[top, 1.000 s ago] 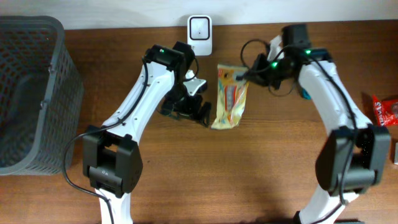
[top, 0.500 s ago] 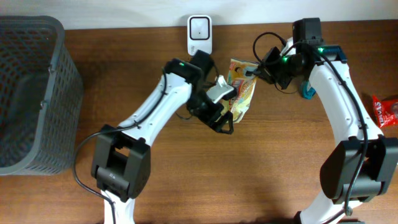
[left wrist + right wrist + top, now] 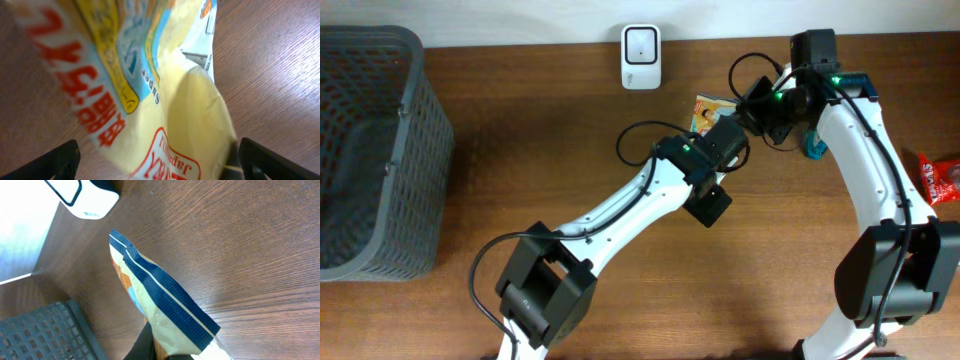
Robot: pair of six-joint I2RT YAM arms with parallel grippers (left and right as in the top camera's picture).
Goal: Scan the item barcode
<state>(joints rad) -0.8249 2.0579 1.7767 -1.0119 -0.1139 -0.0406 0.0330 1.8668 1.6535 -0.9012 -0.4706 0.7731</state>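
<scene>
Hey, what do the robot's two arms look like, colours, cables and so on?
Both the left arm and right arm have white links, chunky black joints and bases, loose black cables near the wrists, and a small green light each. The left fingers are black.

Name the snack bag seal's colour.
The snack bag has a navy seal with a white stripe; right wrist view.
</scene>
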